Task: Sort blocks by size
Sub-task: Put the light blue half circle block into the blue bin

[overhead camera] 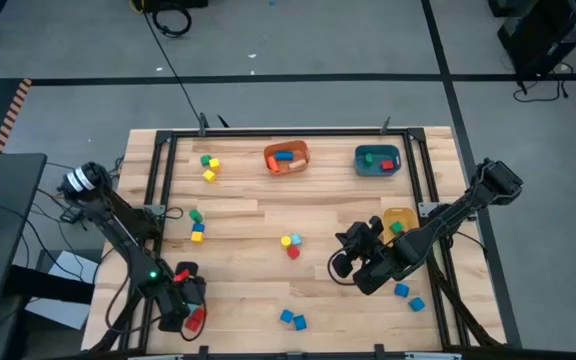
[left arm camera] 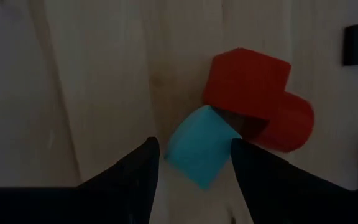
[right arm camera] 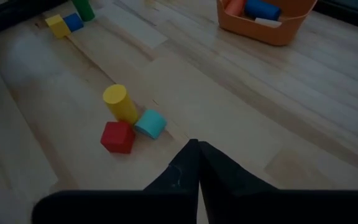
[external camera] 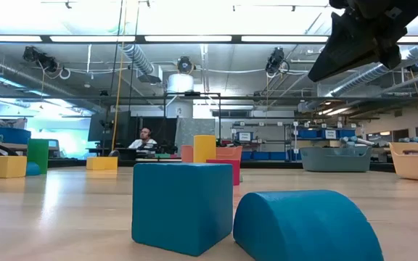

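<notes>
Near the table's front-left corner, the left gripper (left arm camera: 194,165) hangs low with fingers apart, a small light-blue block (left arm camera: 199,145) lying between their tips, touching a red block (left arm camera: 247,83) and red cylinder (left arm camera: 288,124). Mid-table, the right gripper (right arm camera: 197,155) hovers, fingers pressed together, holding nothing.

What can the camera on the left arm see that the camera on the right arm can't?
Only the left wrist view shows a light blue block sitting between the left gripper's open jaws, with a red block and a red rounded block right behind it.

Only the right wrist view shows the right gripper with its jaws shut, a yellow cylinder, a red cube and a light blue piece together, plus the orange bin.

Both show the wooden table.
</notes>
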